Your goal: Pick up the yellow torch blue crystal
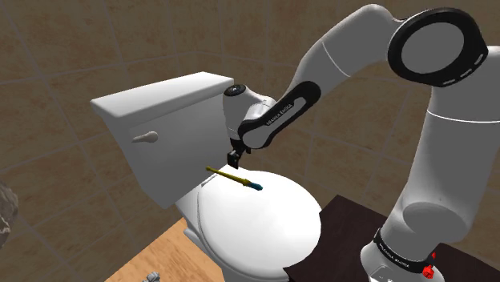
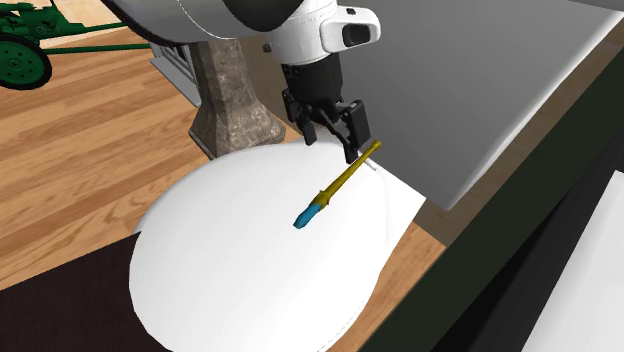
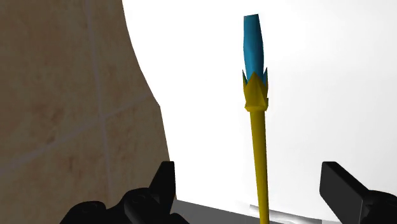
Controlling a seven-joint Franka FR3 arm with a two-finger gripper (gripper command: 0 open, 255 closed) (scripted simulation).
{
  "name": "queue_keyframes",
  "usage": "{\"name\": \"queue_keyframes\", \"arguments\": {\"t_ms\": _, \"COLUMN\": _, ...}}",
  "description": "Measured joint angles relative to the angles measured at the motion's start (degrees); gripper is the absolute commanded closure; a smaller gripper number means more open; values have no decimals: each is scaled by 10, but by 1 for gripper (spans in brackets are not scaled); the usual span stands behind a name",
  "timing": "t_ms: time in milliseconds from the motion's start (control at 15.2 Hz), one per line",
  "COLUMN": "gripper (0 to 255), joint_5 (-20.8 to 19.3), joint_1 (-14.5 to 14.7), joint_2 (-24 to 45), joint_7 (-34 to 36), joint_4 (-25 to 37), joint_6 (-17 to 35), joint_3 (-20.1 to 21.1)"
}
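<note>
Hand (image 2: 335,138) released, hovering over the handle end of the yellow torch (image 2: 335,188) lying on the toilet lid (image 2: 230,260); we should lower straight and clamp the handle without rolling it.

I see my gripper (image 1: 235,162) hanging just above the yellow end of the torch (image 1: 234,179), which lies on the white toilet lid (image 1: 256,228) by the tank (image 1: 172,132).

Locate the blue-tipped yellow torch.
In the shoulder view's middle, the torch lies on the white toilet lid near the tank, its yellow end under the open tool.
</note>
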Motion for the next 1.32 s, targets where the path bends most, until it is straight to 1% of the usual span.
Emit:
{"name": "queue_keyframes", "arguments": {"t_ms": 198, "gripper": 0, "joint_5": -40, "joint_1": 12, "joint_2": 68, "joint_7": 20, "joint_4": 55, "joint_6": 8, "joint_3": -9}}
{"name": "queue_keyframes", "arguments": {"t_ms": 396, "gripper": 0, "joint_5": -76, "joint_1": 32, "joint_2": 134, "joint_7": 45, "joint_4": 105, "joint_6": 18, "joint_3": -21}}
{"name": "queue_keyframes", "arguments": {"t_ms": 528, "gripper": 0, "joint_5": -91, "joint_1": 42, "joint_2": 167, "joint_7": 55, "joint_4": 132, "joint_6": 21, "joint_3": -27}}
{"name": "queue_keyframes", "arguments": {"t_ms": 990, "gripper": 0, "joint_5": -114, "joint_1": 53, "joint_2": 213, "joint_7": 79, "joint_4": 146, "joint_6": 50, "joint_3": -41}}
{"name": "queue_keyframes", "arguments": {"t_ms": 1056, "gripper": 255, "joint_5": -116, "joint_1": 53, "joint_2": 214, "joint_7": 80, "joint_4": 145, "joint_6": 52, "joint_3": -41}}
{"name": "queue_keyframes", "arguments": {"t_ms": 1320, "gripper": 255, "joint_5": -117, "joint_1": 53, "joint_2": 215, "joint_7": 81, "joint_4": 145, "joint_6": 54, "joint_3": -42}}
